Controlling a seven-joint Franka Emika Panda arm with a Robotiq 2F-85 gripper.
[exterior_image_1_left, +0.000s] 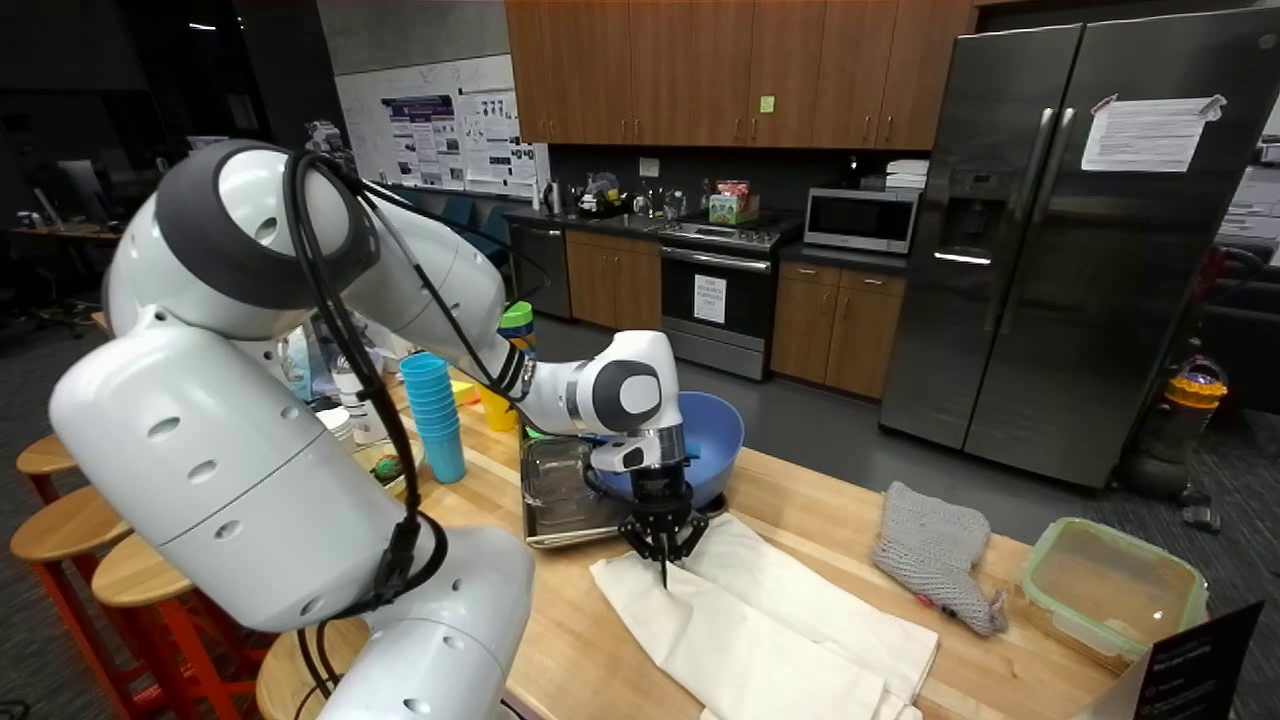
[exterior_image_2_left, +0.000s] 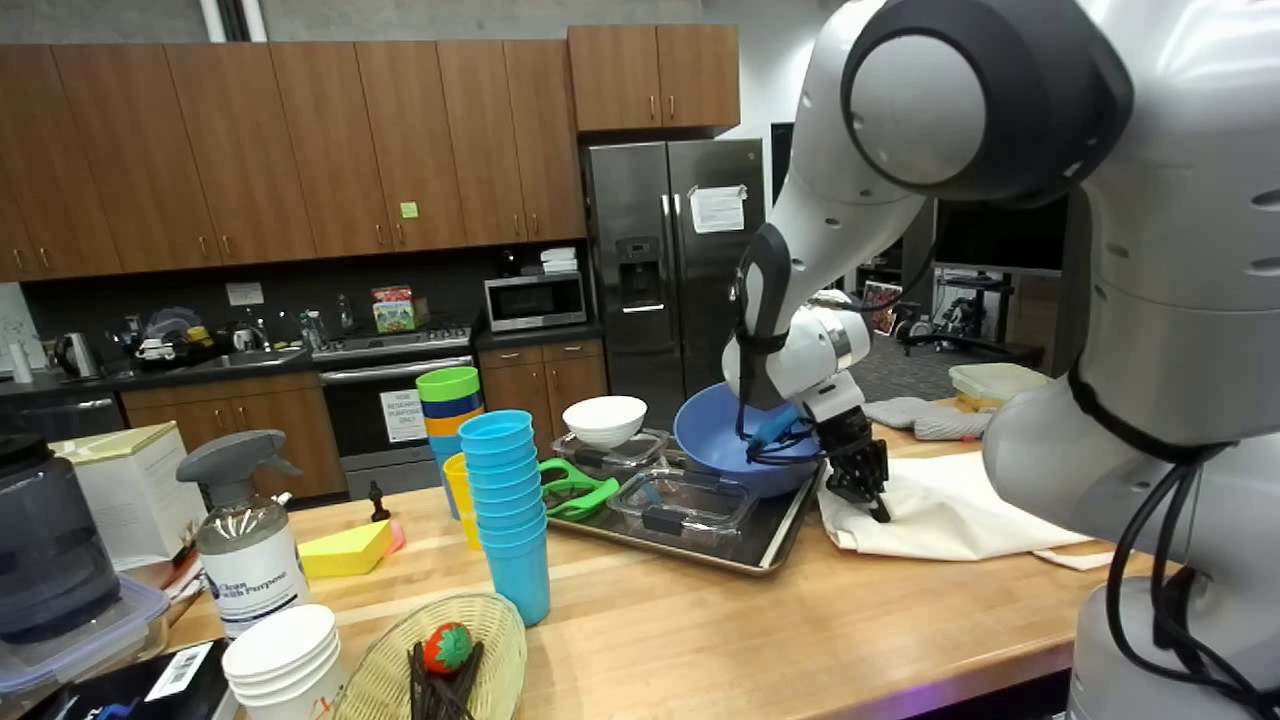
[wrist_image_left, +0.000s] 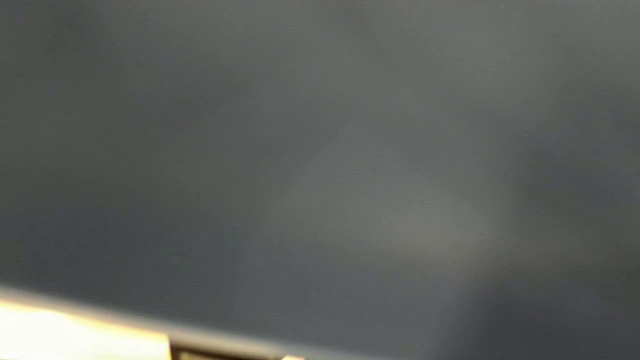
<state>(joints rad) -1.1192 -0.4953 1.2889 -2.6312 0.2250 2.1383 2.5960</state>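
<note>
Black fingers (exterior_image_1_left: 663, 560) press narrowly together, tips right at the folded cream cloth (exterior_image_1_left: 765, 640), any pinch unclear! Grey knitted fabric (exterior_image_1_left: 930, 540) sits at the kitchen-side edge of the wooden table (exterior_image_1_left: 800, 510).

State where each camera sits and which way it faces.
Exterior view: beside the arm, facing across the tabletop toward the fridge; arm at picture left, gripper visible.
Exterior view: near stacked blue cups, facing the cabinets; arm at picture right, gripper visible.
Wrist view: on the wrist; picture mostly grey blur, facing unclear; no gripper discernible.
Both exterior views share blue bowl and cream cloth.
</note>
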